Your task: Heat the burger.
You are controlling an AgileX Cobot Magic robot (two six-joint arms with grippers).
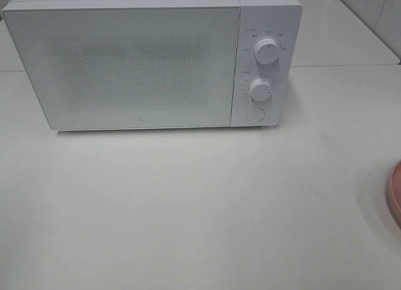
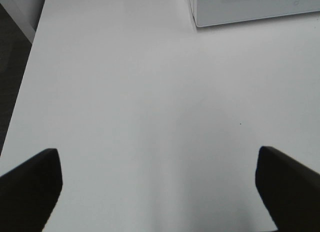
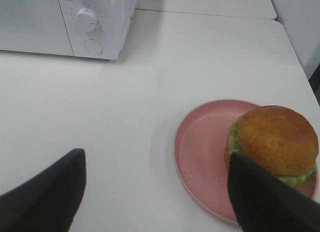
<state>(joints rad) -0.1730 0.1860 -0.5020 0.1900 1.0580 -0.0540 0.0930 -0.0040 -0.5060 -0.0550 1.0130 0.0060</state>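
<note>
White microwave (image 1: 150,61) at the back of the white table (image 1: 200,208), door closed, frosted front giving no look at the inside; two round knobs (image 1: 267,52) one above the other on the right-hand control panel, with a round button (image 1: 254,114) beneath them. Pink plate (image 3: 200,152) out on the table to the right of the microwave and nearer the front, well apart from it, only its edge showing at the right border of the high view. On the plate, the burger (image 3: 275,142), sitting toward one side of the dish rather than its centre and leaving a broad bare crescent of pink on the side facing the microwave. Upright, glossy golden-brown bun top facing up, green lettuce frilling out below the crown; round in outline, so no long axis to speak of and no particular heading. Bottom bun and filling hard to make out, partly hidden behind a dark finger (image 3: 265,202). Right gripper (image 3: 155,202) above the table close to the plate, fingers spread wide apart and holding nothing, one finger overlapping the burger in the wrist view; touching or merely in front, not clear. Left gripper (image 2: 157,192) over bare table off the microwave's left corner, fingers likewise wide apart and empty.
</note>
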